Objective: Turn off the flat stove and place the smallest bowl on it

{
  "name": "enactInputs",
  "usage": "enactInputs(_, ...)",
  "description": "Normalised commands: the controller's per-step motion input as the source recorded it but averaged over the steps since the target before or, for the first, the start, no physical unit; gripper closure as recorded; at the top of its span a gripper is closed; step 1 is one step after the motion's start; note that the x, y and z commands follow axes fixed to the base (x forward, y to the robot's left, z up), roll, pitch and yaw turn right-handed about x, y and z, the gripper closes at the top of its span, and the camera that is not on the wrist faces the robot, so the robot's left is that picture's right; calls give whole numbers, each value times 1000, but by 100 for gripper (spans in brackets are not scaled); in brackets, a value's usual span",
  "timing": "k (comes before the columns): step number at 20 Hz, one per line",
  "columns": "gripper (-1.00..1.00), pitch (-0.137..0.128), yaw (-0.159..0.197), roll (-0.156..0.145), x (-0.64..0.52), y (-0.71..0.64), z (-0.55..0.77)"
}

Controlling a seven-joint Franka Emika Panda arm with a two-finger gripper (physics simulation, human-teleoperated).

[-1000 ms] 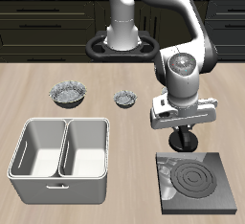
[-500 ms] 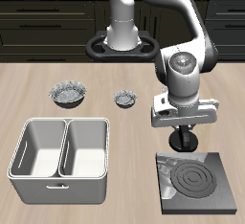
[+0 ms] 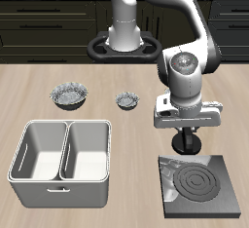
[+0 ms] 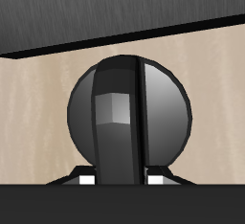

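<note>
The flat stove [image 3: 201,185] lies near the table's front edge, and its ring coils are dark. My gripper [image 3: 186,150] hangs over the stove's back corner with its fingers drawn together, right above the knob. The black round knob [image 4: 129,113] fills the wrist view, with a raised ridge across its middle. It is only partly hidden behind the fingers in the exterior view. The smallest bowl [image 3: 127,100], grey with a crinkled rim, stands farther back on the table, well apart from the gripper.
A wider crinkled grey bowl [image 3: 71,95] stands beside the smallest bowl. A white double-basin tray [image 3: 60,127] sits near the front edge, level with the stove. The robot's base [image 3: 124,43] is at the back.
</note>
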Motion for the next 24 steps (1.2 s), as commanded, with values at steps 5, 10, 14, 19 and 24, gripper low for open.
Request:
enactInputs(5, 100, 3, -104, 14, 23, -13, 66)
enactInputs(10, 100, -11, -44, 1, 17, 27, 52)
enactInputs(14, 100, -10, -61, 3, 51, 3, 60)
enactInputs(19, 100, -2, -51, 13, 4, -2, 59)
enactInputs(24, 100, -5, -73, 24, -32, 36, 70)
